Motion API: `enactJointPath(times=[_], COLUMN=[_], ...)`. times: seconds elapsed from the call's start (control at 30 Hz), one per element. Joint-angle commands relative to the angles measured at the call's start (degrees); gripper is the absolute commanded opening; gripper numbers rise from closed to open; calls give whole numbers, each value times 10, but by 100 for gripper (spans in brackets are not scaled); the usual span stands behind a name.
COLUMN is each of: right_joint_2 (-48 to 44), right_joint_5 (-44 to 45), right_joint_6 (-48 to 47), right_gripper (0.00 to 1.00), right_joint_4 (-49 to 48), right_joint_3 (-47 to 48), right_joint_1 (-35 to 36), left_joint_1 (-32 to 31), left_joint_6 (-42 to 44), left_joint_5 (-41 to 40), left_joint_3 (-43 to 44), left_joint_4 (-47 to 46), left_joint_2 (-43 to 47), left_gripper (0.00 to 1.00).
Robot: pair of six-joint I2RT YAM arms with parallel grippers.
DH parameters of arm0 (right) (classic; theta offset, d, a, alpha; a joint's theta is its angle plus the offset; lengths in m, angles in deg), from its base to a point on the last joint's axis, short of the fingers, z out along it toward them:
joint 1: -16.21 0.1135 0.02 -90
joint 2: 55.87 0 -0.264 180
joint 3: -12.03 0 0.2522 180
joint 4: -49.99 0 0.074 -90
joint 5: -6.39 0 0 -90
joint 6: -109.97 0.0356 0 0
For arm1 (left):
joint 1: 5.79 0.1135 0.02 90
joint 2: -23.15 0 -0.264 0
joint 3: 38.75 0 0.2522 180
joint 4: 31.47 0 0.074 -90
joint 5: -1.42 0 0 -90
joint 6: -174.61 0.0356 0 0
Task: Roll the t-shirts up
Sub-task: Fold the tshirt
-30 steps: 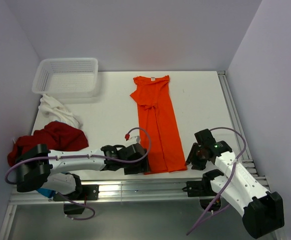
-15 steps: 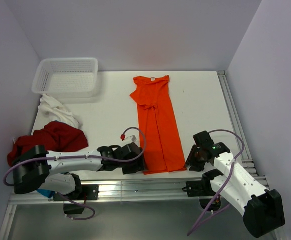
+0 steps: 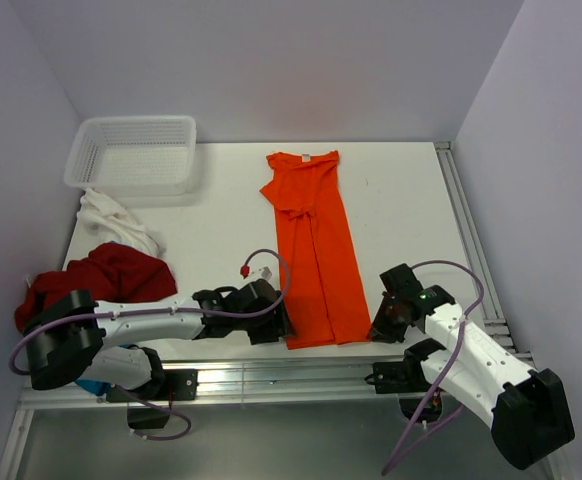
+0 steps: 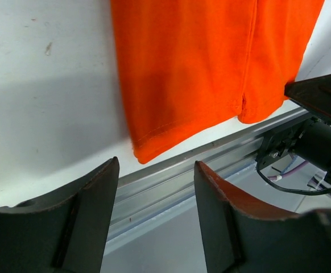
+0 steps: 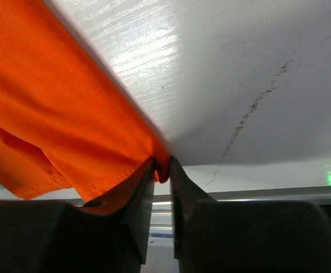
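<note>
**1. Work piece.** The bright orange short-sleeved fabric t-shirt [image 3: 311, 250] lies flat on the white bench [image 3: 401, 200]. It is folded lengthwise into a narrow strip, with the collar at the far end and the hem at the near edge, beside the aluminium rail [image 3: 271, 375]. It is not yet rolled.

**2. Right gripper [image 5: 162, 168].** Over the last second it has shifted only slightly at the hem's right corner. Its fingers are now pressed together on that corner. The wrist view shows orange cloth nipped between the tips.

**3. Left gripper [image 4: 156, 170].** It has shifted only slightly and sits low at the hem's left corner. Its fingers stand spread, with the corner just ahead of the gap and touching neither finger. There is no hold here yet.

**4. Reading.** You have one corner secured and one outstanding, so the roll has not begun. In my judgement, your next move is to bring the left gripper forward onto its corner and close it. Only then can the hem be turned over evenly toward the collar. Starting with one side held risks a skewed roll.

**5. Remaining stock.** The crumpled dark red t-shirt [image 3: 111, 275] and the bunched white t-shirt [image 3: 111, 220] lie at the left side of the bench, near the white perforated plastic basket [image 3: 131, 152]. Neither is rolled.
</note>
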Motion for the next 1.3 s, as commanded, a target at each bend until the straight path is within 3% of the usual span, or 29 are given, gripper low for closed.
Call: enactJointPath(times=[0.0,0.17,0.37,0.93,1.03,1.2,1.27], right_joint_2=[4,12,5,6,4,-2,-8], right_joint_5=[18,22,31,25,29,30,31], right_joint_6=[16,19,16,-2,-6,-12,-14], right_gripper=[22,17,1,0,0,0,0], right_joint_4=[-16,-25,-6,-2,5,19,30], right_joint_3=[-2,4,24,40,42,54,57], right_joint_1=[9,15,19,19,19,19,19], left_joint_1=[4,4,4,4,4,-3,-8], left_joint_6=[9,6,0,24,30,31,27], left_joint_5=[20,27,24,38,41,41,41], left_joint_3=[-3,2,4,77,88,100,99], left_joint_4=[-30,-14,7,38,41,55,69], left_joint_2=[-10,-25,-21,-126,-141,-154,-145], left_gripper=[58,56,50,42,32,1,0])
